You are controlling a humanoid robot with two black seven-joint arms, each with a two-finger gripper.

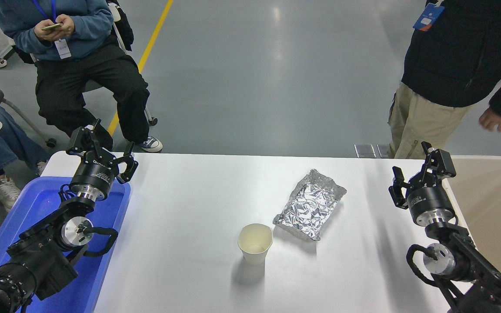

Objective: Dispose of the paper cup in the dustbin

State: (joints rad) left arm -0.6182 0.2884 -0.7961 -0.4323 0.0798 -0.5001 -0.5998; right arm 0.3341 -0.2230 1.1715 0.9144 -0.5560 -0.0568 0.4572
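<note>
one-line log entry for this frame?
phase: pre-grasp | cup: upright on table, untouched | bin: right of table | right gripper: open, empty, by bin | left gripper: open, over blue tray

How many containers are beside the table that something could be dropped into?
2. The blue plastic tray is at the table's left edge, under the parked left arm. The beige dustbin is at the right edge, behind the right arm. Others may be out of view.
</note>
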